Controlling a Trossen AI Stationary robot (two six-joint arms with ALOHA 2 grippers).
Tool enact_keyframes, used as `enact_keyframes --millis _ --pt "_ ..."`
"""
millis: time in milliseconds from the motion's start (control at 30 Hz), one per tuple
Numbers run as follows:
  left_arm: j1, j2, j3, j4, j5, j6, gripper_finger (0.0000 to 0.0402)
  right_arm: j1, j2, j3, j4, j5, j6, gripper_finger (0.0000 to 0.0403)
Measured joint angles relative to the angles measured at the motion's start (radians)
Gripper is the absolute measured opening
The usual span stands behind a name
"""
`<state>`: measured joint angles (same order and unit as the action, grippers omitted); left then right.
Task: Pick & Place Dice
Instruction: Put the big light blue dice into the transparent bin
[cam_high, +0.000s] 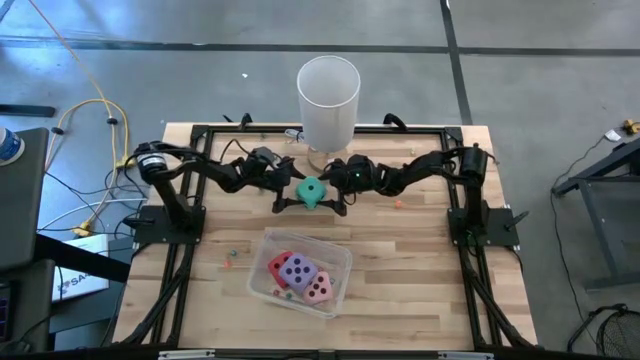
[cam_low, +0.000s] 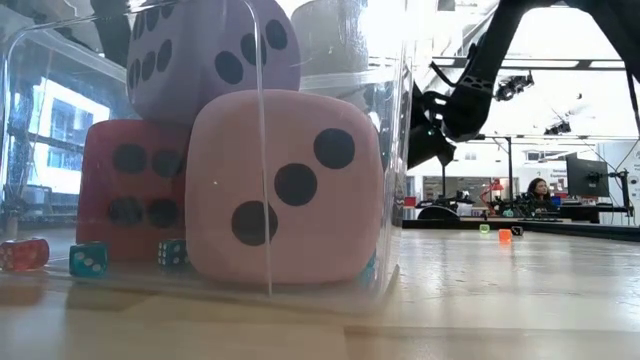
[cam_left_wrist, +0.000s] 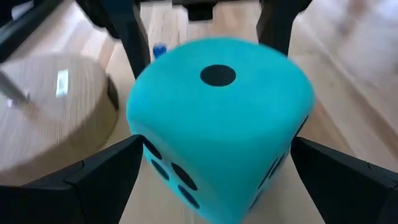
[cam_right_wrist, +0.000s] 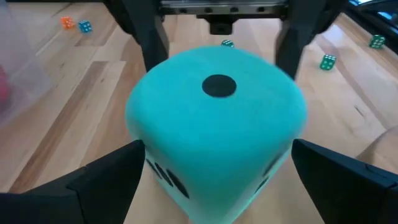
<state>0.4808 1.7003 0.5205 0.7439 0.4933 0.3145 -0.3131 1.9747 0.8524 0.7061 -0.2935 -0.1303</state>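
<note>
Teal die (cam_high: 312, 190) mid-table; red (cam_high: 279, 266), purple (cam_high: 298, 270), pink (cam_high: 319, 288) clustered.

High view: overhead, straight down, far enough to take in whole light wooden table (cam_high: 420, 290) and both arms. Low view: table-top height, level across boards into room, lens pressed near clear plastic bin (cam_low: 390, 150). Left and right wrist views: each very close on teal-green foam die with dark pips (cam_left_wrist: 217, 124) (cam_right_wrist: 214, 130), facing each other from opposite sides; die shared with high view (cam_high: 312, 190).
</note>
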Motion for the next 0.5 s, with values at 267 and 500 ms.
enact_keyframes --millis 267,500 --pt "-0.001 0.011 -0.001 0.07 0.031 -0.001 0.04 0.0 -0.001 -0.001 0.003 -0.014 0.003 0.0396" --pt "-0.019 0.011 -0.002 0.115 0.035 -0.025 0.04 0.011 -0.001 0.014 -0.013 -0.023 -0.014 0.0396"
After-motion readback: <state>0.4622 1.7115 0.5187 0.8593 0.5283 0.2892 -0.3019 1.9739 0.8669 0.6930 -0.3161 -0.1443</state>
